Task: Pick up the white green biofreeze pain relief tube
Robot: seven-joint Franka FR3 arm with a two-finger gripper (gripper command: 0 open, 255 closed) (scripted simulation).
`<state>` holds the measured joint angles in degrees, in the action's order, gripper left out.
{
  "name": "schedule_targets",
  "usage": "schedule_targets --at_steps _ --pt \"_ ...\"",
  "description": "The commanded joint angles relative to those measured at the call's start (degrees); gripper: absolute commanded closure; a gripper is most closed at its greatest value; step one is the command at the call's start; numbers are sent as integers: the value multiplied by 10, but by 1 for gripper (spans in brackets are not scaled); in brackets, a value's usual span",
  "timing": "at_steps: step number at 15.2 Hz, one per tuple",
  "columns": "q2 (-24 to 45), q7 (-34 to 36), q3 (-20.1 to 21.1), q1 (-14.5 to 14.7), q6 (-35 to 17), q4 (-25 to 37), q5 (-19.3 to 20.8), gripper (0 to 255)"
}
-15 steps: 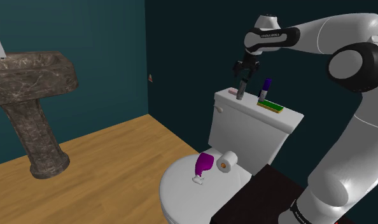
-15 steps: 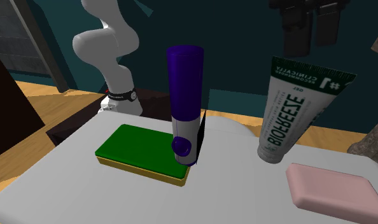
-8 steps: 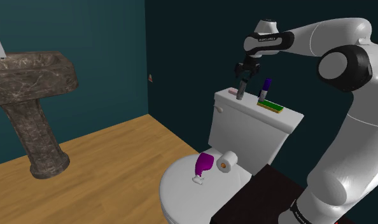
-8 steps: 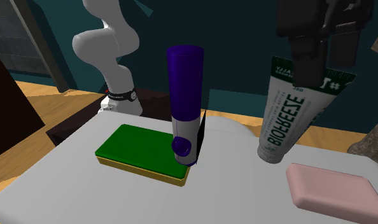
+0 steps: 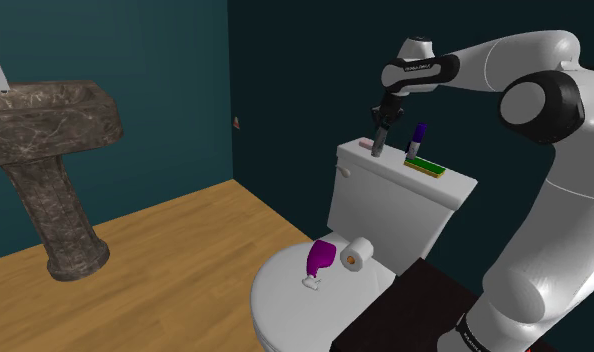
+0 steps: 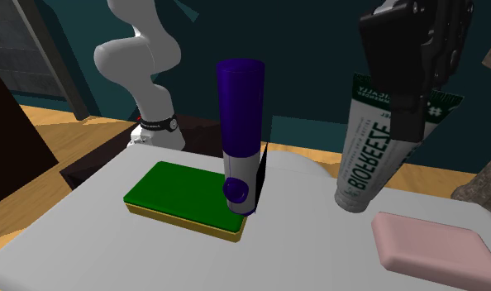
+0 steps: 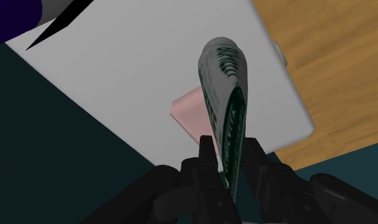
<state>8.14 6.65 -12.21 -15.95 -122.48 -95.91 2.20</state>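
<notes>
The white and green Biofreeze tube stands cap-down on the white toilet tank lid, leaning slightly, its flat crimped end upward. My black gripper has come down over that top end. In the wrist view the gripper is still open around the tube, one finger on each side of the flat end. In the shoulder view the gripper sits directly above the tube at the tank's far end.
A tall purple bottle and a flat green-topped block stand beside the tube on the tank. A pink soap bar lies close by its foot. On the toilet lid lie a purple bottle and a paper roll. A stone sink stands far off.
The gripper has dropped from above the tube onto its top end, and its fingers are still open around it. The tube still stands on the tank.
</notes>
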Motion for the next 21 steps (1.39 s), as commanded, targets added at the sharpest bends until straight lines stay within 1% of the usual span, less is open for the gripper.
schedule_targets --at_steps 1,6,21 --pt "0 0 0 0 0 0 0 255" --pt "0 0 0 0 -1 -1 0 255" --pt "11 -8 -1 -3 119 129 -6 255"
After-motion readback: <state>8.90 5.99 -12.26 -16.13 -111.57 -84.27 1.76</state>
